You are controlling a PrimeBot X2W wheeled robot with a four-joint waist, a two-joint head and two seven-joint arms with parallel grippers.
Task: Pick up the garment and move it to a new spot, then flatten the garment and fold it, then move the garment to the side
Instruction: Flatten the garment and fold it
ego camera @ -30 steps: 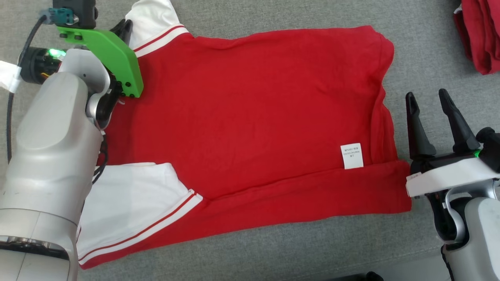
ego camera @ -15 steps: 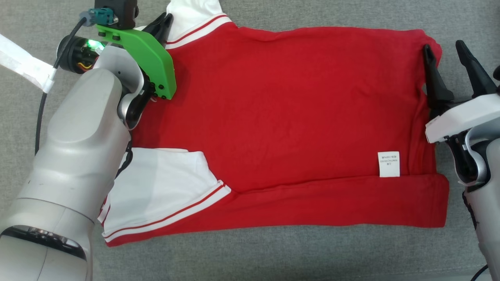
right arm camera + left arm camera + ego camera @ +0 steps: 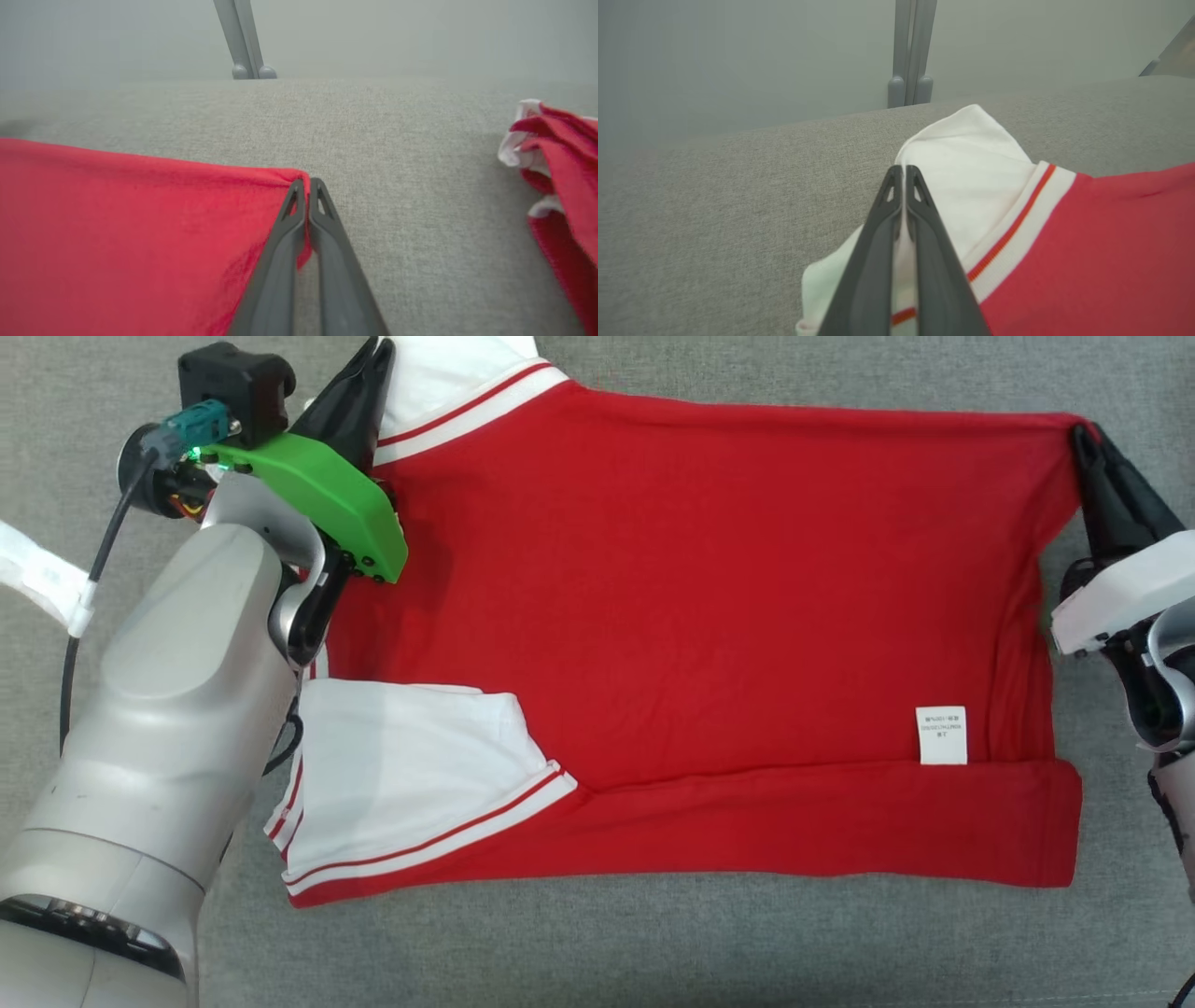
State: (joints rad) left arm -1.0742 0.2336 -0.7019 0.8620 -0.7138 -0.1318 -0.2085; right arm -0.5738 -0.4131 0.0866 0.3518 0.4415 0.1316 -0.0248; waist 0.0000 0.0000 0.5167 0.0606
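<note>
Right gripper (image 3: 1085,437) swings in and now pinches the garment (image 3: 700,616)!
Corner gripped at two o'clock; left gripper (image 3: 376,359) clamps the white sleeve (image 3: 439,364) (eleven o'clock).

L arm (image 3: 168,709) fwd, jaws clamped | R arm (image 3: 1120,593) fwd, jaws clamped

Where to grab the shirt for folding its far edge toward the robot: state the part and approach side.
Probably its two far corners, each from its outer side, coming in low: the shirt lies flat, so only edges offer a pinch. The left gripper is shut on the white sleeve, the right gripper on the red hem corner.
</note>
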